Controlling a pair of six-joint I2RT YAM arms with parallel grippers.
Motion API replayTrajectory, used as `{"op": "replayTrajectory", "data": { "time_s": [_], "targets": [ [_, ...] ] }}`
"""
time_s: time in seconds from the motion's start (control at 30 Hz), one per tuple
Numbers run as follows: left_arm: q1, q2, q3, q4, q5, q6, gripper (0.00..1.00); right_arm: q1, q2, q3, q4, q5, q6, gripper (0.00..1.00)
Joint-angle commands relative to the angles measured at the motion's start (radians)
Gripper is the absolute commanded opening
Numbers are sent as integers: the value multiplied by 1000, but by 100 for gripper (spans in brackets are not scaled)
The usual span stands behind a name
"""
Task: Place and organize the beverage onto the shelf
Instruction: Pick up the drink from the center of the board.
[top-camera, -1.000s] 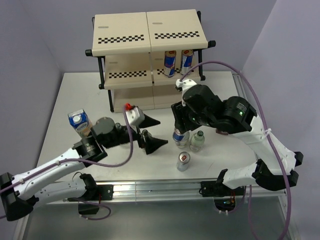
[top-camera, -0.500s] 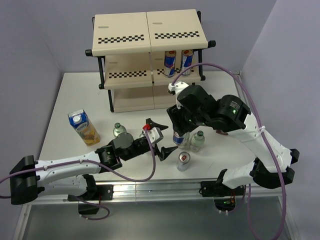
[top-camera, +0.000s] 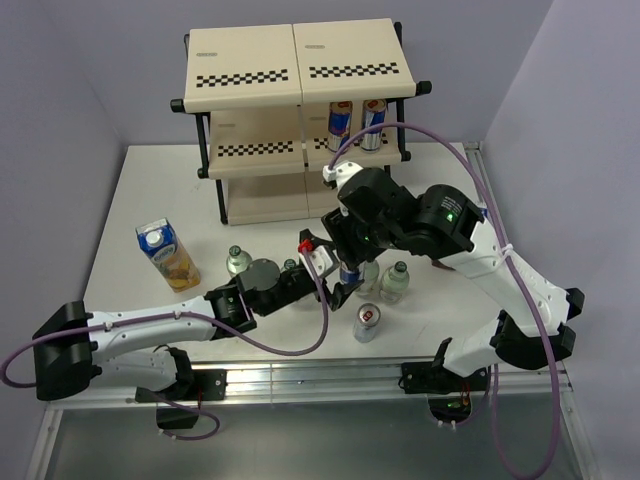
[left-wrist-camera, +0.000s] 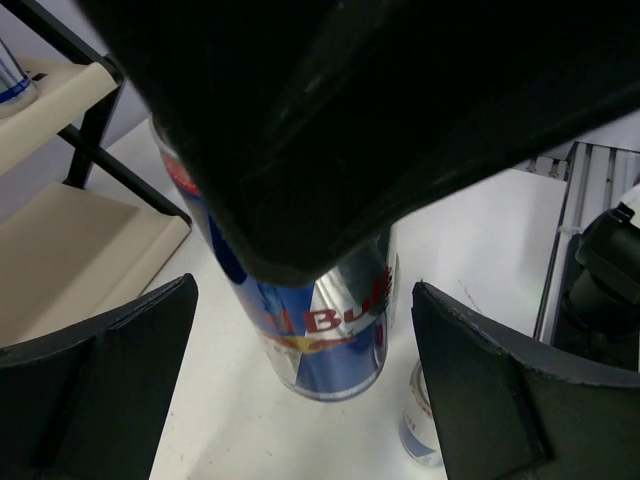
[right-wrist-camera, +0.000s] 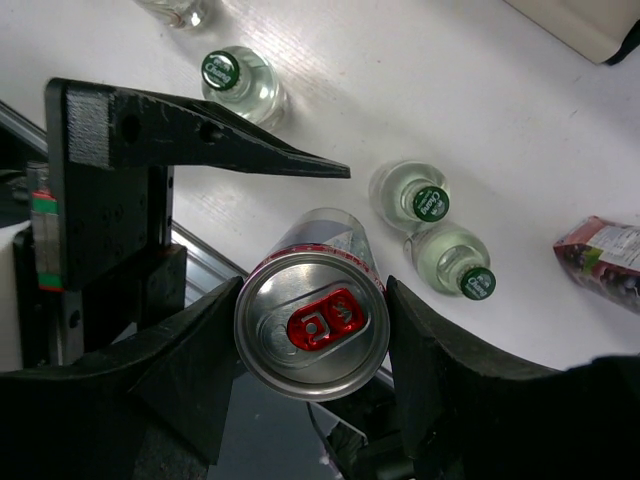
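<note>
Over the centre of the desk (top-camera: 150, 190), in front of the shelf (top-camera: 300, 50), both arms are crowding one slim can (right-wrist-camera: 312, 318). The right gripper (right-wrist-camera: 312, 345) comes at it from above and has it clamped, a black finger pressed against each side of the silver top with its red tab. The can stands upright, blue and silver with red lettering, its base well above the desk surface.

And look at the left gripper (left-wrist-camera: 303, 300): it's spread wide, one finger on either side of the same can, with clear daylight between pads and metal. No contact there.

Just in front of the pair, nearer the arm bases, a second can (top-camera: 367, 322) stands alone on the desk. Two green-capped bottles (right-wrist-camera: 415, 200) (right-wrist-camera: 455, 265) sit touching each other just beside the held can, and another bottle (right-wrist-camera: 240, 82) stands apart beyond the left gripper's finger.

Over at the left of the desk is the yellow carton (top-camera: 165, 255), well away from the action. The purple carton (right-wrist-camera: 605, 262) shows at the edge of the right wrist view.

Up on the shelf, two cans (top-camera: 340, 122) (top-camera: 374, 115) stand side by side on the right half of the middle tier
</note>
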Motion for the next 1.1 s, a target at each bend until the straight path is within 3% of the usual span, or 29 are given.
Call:
{"op": "replayTrajectory", "data": {
  "time_s": [0.0,0.13,0.27,0.3,0.37,0.4,0.47,0.5,0.53,0.57,0.67,0.87,1.07],
  "targets": [
    [-5,14,50,26,-30,7,94,16,-3,82,-23,41,6,9],
    [-5,29,66,14,-46,14,92,23,0,98,-26,53,15,9],
    [-5,43,66,9,-47,14,77,31,6,89,-31,71,17,9],
    [-5,45,63,12,-46,11,64,32,8,88,-31,71,18,9],
    [-5,39,60,23,-39,7,49,34,13,89,-28,59,17,9],
    [-5,36,57,27,-41,4,34,39,14,92,-23,56,15,10],
    [-5,28,55,38,-47,-3,19,42,13,97,-12,51,12,12],
    [-5,26,58,35,-55,-11,6,45,7,95,9,39,12,17],
    [-5,23,67,34,-62,-14,1,43,-1,83,25,28,12,19],
    [-5,23,70,27,-62,-19,0,43,-10,74,44,15,9,21],
    [-5,8,72,38,-61,-29,0,43,-49,25,129,-39,9,42],
    [-5,-56,37,80,-70,-52,0,43,-102,-38,222,-36,40,64],
    [-5,-99,21,80,-105,-59,0,39,-154,-69,284,-33,69,69]
  ]
}}
